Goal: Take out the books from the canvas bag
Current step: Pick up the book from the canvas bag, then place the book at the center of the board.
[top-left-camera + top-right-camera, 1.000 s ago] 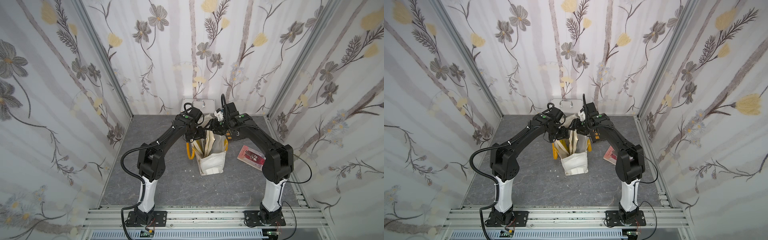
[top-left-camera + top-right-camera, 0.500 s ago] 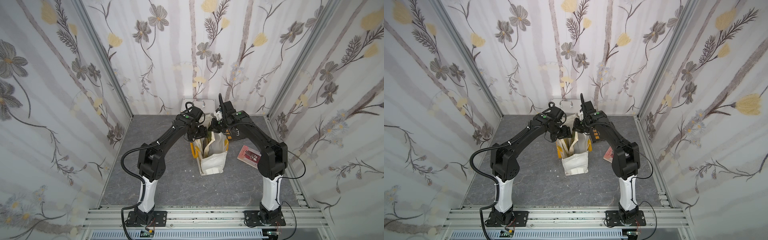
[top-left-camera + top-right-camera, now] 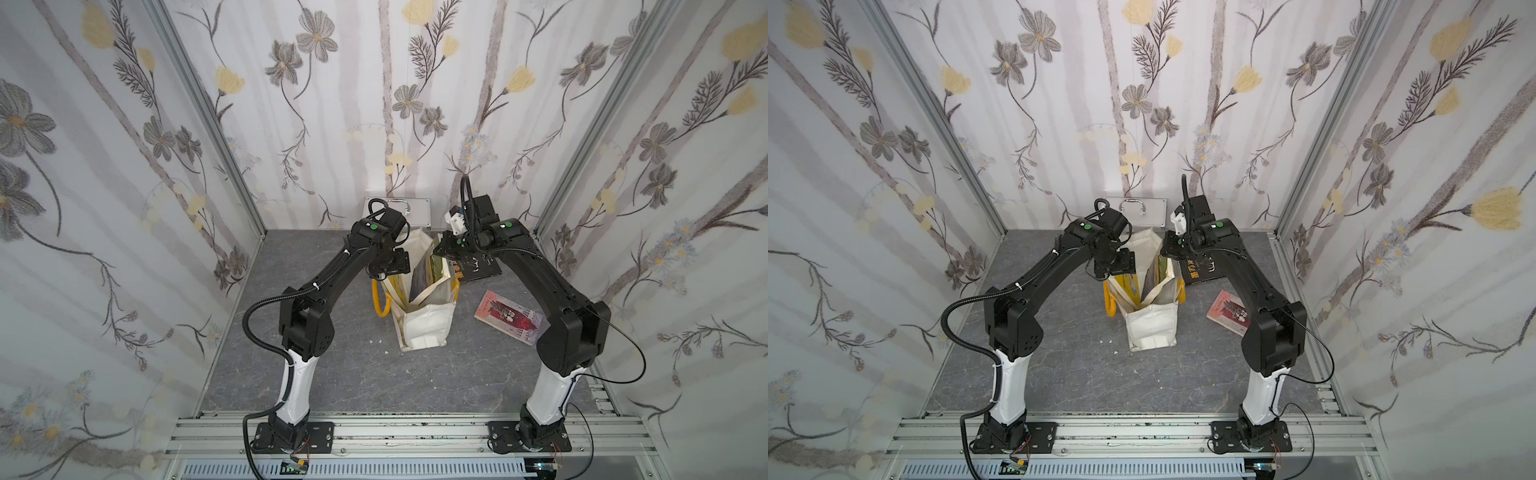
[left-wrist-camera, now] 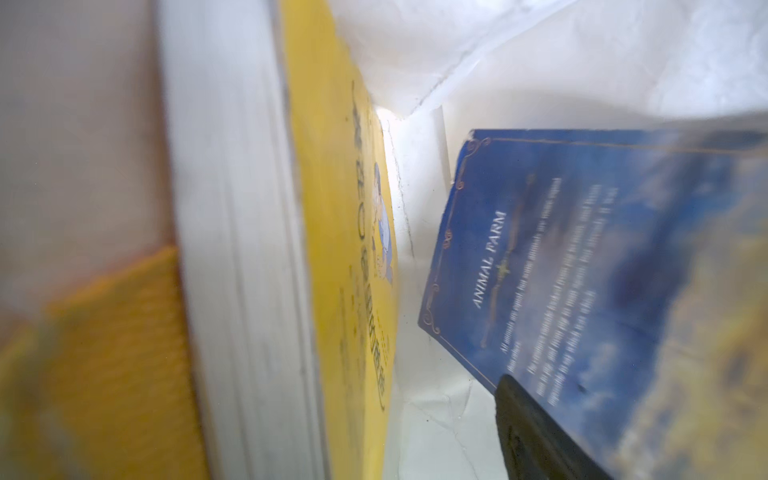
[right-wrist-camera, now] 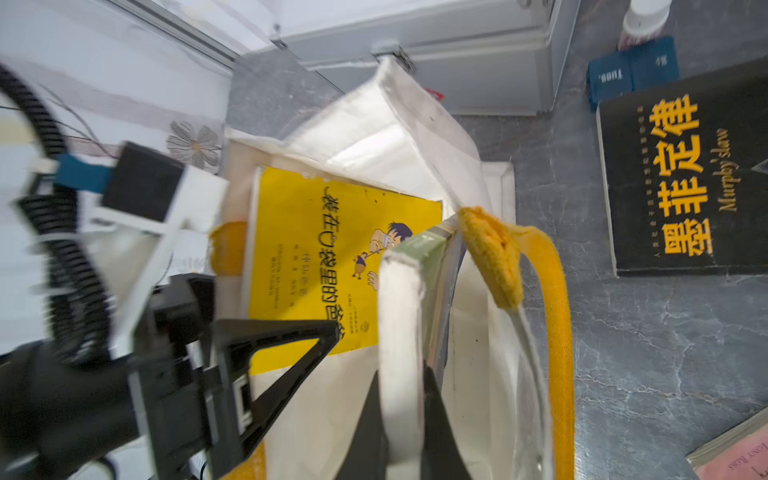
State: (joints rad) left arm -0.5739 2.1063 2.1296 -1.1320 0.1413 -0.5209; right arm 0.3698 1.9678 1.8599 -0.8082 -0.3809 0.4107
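The cream canvas bag (image 3: 424, 328) (image 3: 1152, 328) stands upright and open mid-table. Inside, a yellow book with a cartoon child (image 5: 316, 249) (image 4: 345, 291) leans on the left wall. The blue "Animal Farm" book (image 4: 561, 270) (image 3: 422, 274) stands by the right wall. My right gripper (image 5: 402, 374) (image 3: 438, 251) is shut on its upper page edge. My left gripper (image 3: 388, 266) is open at the left rim, one finger (image 4: 536, 432) inside and clear of the yellow book. A black book (image 3: 478, 268) and a pinkish-red book (image 3: 509, 318) lie on the table to the right.
A silver metal case (image 3: 397, 208) stands against the back wall just behind the bag. A small blue box (image 5: 631, 70) and a white bottle (image 5: 644, 16) sit beside it. A yellow handle (image 3: 380, 299) hangs off the bag's left side. Wallpapered walls close in three sides.
My right gripper has closed on the blue book at the bag's mouth, and that arm has shifted slightly. The left arm has barely moved.
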